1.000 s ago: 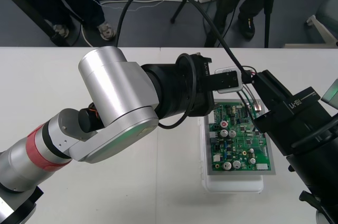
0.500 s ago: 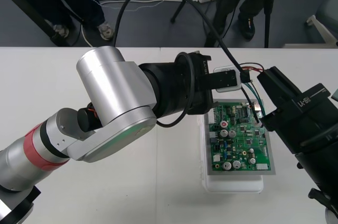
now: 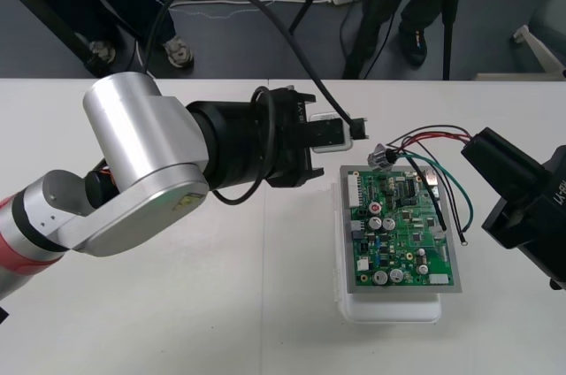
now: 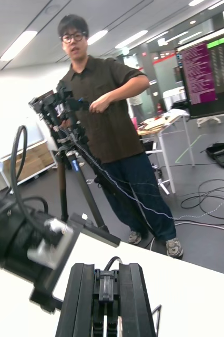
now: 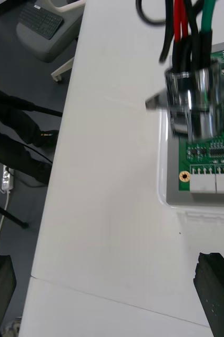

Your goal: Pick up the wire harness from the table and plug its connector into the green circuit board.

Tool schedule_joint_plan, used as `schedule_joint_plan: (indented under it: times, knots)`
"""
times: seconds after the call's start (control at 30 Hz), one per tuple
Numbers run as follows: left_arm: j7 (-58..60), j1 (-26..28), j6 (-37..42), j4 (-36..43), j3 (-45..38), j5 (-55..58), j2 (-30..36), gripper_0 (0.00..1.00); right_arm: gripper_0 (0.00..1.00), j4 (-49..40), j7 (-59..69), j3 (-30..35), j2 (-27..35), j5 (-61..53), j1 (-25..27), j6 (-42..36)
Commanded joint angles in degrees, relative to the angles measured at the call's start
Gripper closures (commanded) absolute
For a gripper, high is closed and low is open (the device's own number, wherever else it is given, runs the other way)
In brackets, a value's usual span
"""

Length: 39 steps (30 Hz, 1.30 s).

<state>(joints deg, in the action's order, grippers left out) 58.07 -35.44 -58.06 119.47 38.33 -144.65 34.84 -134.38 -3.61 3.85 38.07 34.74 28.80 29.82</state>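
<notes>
The wire harness (image 3: 423, 139) lies loose over the green circuit board's (image 3: 402, 247) far edge.
Front: its shiny round socket (image 3: 382, 156) sits at the far-left corner, with thin wires (image 3: 447, 189) looping rightward. Left wrist: your left gripper (image 5: 108, 287) gapes, released. Right wrist: your right gripper (image 4: 108, 295) is clenched, empty.

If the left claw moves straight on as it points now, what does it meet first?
Probably the harness's round metal socket, at the far corner of the green circuit board, directly ahead of the open left claw; height is unclear.

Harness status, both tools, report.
Left tool open, just left of socket. Right tool shut, right of board. Harness ungripped, wires arcing over board; plug seating unclear.
</notes>
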Motion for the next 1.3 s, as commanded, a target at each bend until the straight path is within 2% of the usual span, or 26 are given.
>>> schedule_joint_plan:
  times: [0.03, 0.3, 0.7, 1.03, 1.3]
  knots:
    - [-9.81, 3.36, 3.83, 0.85, -6.42, 6.92, 3.48, 0.00, 1.00, 2.81, 5.55, 5.82, 3.94, -0.91, -0.06, 6.21]
    - [-16.93, 10.04, 3.83, 0.85, -14.51, 17.82, 4.00, 0.00, 1.00, 6.50, 12.93, 11.45, 9.39, -0.82, -2.61, 15.79]
    - [-25.55, 18.66, 2.69, 0.76, -23.91, 36.54, 1.81, 0.00, 1.00, 6.94, 17.41, 12.15, 17.92, -0.82, -7.27, 20.71]
    - [-26.86, 19.89, -16.47, 0.76, -37.18, 43.40, -8.48, 0.00, 1.00, 11.95, 19.70, 10.74, 19.24, 1.47, -17.55, 33.98]
    - [-27.13, 19.97, -25.70, 0.76, -43.60, 48.58, -14.72, 0.00, 1.00, 13.44, 21.10, 6.09, 19.32, 1.47, -23.27, 36.97]
